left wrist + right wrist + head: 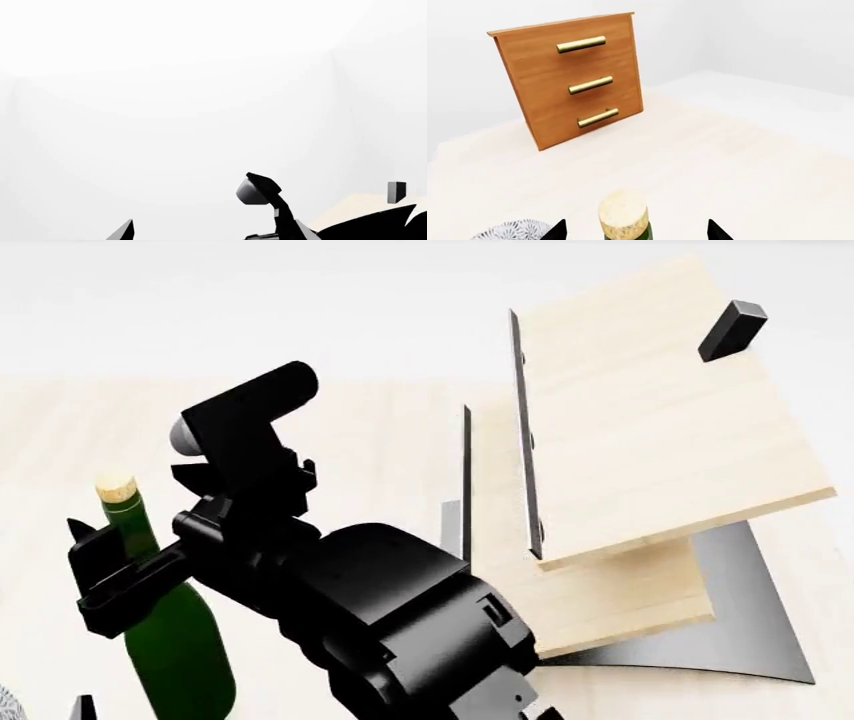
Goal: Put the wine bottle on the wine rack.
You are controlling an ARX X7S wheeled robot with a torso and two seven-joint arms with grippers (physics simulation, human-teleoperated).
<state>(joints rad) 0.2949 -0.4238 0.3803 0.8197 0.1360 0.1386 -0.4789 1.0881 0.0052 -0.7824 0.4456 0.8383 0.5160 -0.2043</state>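
The dark green wine bottle (174, 640) stands upright at the left of the head view, its tan cork (115, 486) uppermost. The wine rack (641, 440), slanted light wood boards on a grey metal base, stands to its right. My right arm (360, 610) reaches across to the bottle's neck. In the right wrist view the right gripper (637, 231) is open, and the cork (623, 215) sits between its two fingertips with a gap on each side. The left gripper (215, 231) is open, holds nothing and faces a white wall.
A brown drawer cabinet (570, 80) with three brass handles stands beyond the bottle on the pale table. A patterned grey bowl (514, 231) sits close beside the bottle. A black peg (734, 328) sticks up from the rack's top board.
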